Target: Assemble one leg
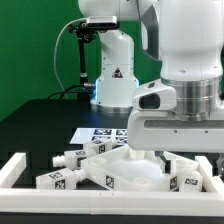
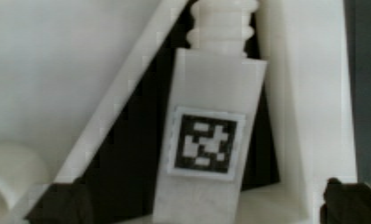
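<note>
gripper (image 2: 203,206) spread wide, empty | short white plastic square-sectioned leg (image 2: 214,110) lay between its fingertips (image 2: 57,205) | we feared an off-centre squeeze would twist it

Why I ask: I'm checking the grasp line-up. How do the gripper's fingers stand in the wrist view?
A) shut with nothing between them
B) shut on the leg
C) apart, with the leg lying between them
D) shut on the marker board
C: the gripper is open, and its dark fingertips show on either side of the leg, with a gap to it on each side.
</note>
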`<state>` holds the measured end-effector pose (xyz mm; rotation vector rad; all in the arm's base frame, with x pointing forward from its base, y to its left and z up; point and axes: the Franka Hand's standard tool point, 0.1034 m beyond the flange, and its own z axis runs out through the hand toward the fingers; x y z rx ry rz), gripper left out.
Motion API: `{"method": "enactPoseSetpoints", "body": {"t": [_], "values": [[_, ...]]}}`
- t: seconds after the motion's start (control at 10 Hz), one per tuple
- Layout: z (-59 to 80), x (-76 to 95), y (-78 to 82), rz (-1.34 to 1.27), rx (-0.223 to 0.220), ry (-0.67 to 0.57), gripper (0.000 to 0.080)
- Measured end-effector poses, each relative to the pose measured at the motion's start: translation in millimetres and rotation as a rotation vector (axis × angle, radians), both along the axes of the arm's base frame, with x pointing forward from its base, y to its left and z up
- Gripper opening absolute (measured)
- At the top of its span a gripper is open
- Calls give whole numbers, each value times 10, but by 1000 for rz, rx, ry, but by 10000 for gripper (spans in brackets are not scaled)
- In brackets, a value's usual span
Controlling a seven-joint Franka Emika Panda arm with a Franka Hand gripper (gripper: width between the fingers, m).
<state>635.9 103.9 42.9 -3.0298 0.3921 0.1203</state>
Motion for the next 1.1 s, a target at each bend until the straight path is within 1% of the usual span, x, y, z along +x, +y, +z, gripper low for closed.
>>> {"method": "enactPoseSetpoints", "body": {"t": [0.2,0.4,0.5,0.8,1.1], "values": [[-92,-21,60,-6,-1,3,650],[-110,32,58,-5,2,-24,649],[-139,39,27,6,1,-30,649],[-166,61,-119,38,-1,-40,649],[-172,66,-133,41,-2,-47,649]]}}
